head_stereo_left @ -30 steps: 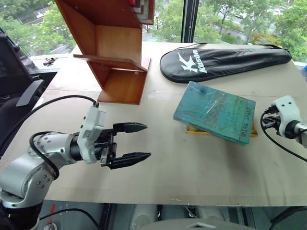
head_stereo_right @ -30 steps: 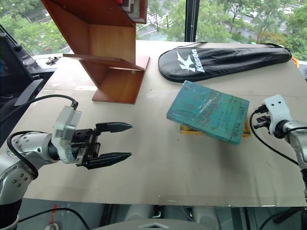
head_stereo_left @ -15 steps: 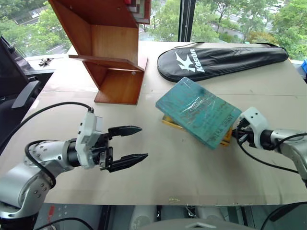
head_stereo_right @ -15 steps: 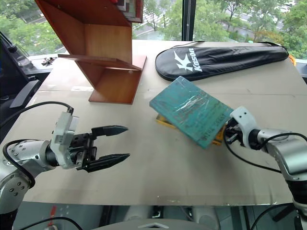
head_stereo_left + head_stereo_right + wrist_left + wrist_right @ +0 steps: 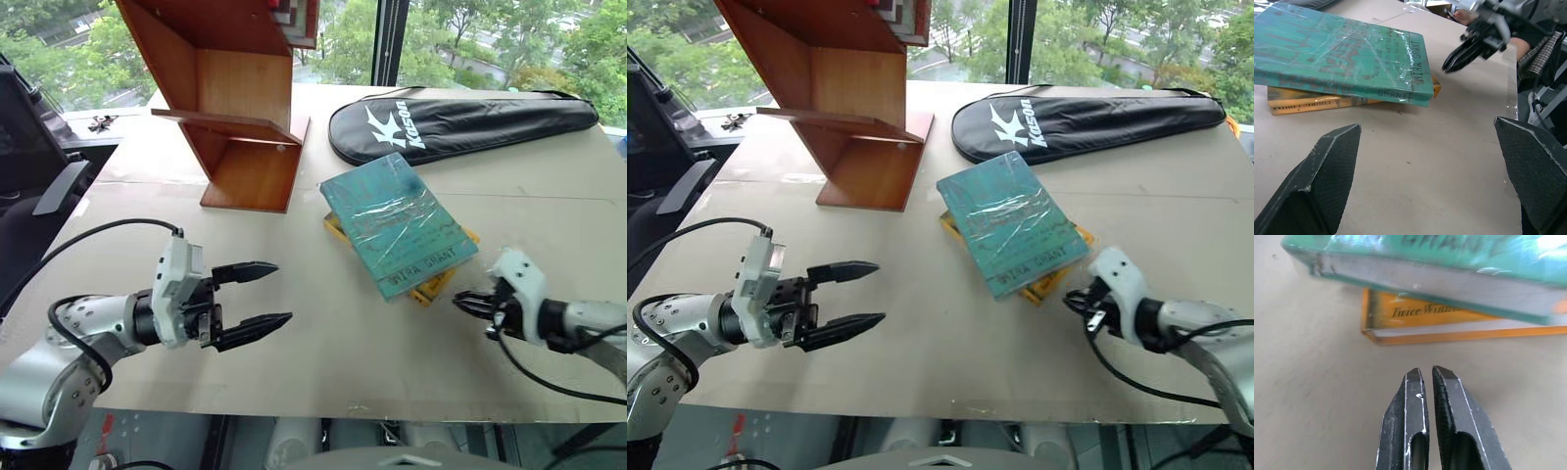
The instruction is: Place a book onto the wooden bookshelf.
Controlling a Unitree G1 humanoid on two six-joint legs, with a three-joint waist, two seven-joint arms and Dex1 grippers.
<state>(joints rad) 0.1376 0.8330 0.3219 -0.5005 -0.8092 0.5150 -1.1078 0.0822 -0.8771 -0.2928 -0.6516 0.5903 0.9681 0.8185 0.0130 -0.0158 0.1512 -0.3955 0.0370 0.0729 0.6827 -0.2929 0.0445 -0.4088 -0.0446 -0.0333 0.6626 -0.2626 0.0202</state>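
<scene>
The teal-green book (image 5: 397,222) with a glossy wrapped cover lies flat in the middle of the table on top of a smaller yellow book (image 5: 438,281). The reddish-brown wooden bookshelf (image 5: 230,93) stands at the back left. My left gripper (image 5: 257,295) hovers open over the table's front left, pointing right toward the books, with nothing between its fingers. My right gripper (image 5: 462,302) is shut and empty, low over the table just in front of and to the right of the books' near corner, apart from them. The right wrist view has its closed fingertips (image 5: 1427,377) facing the yellow book's edge (image 5: 1459,325).
A black racket bag (image 5: 456,122) lies at the back right of the table. A black chair (image 5: 29,147) stands off the table's left side. Bare tabletop (image 5: 333,352) stretches between my two grippers.
My right gripper swept left and back toward me, and the stacked books slid left and turned so the teal book's near corner points forward. The left gripper barely moved.
</scene>
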